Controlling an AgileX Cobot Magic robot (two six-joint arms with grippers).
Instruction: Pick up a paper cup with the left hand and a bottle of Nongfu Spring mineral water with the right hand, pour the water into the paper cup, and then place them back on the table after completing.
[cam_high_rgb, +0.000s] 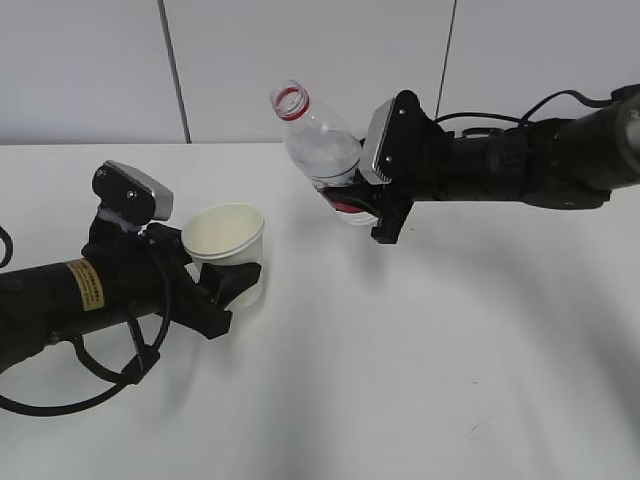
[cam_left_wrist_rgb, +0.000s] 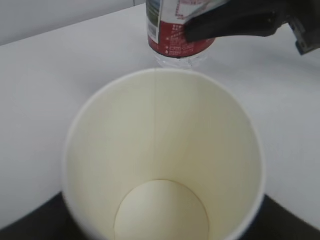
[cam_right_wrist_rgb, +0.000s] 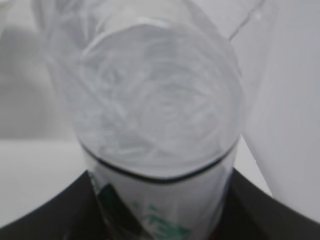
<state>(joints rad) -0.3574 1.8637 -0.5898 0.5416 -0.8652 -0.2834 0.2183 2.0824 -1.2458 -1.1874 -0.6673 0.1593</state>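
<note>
Gleaming white table (cam_high_rgb: 420, 380), grey wall (cam_high_rgb: 300, 50)

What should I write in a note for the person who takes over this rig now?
Left hand: shut on the paper cup, held upright just off or on the table; cannot tell which.
Right hand: shut on the water bottle, lifted, cap off, neck tilted toward the cup.
Done: both things picked up.
The cup looks dry inside, so no pouring shows.
Left: pour, then set both down.
</note>
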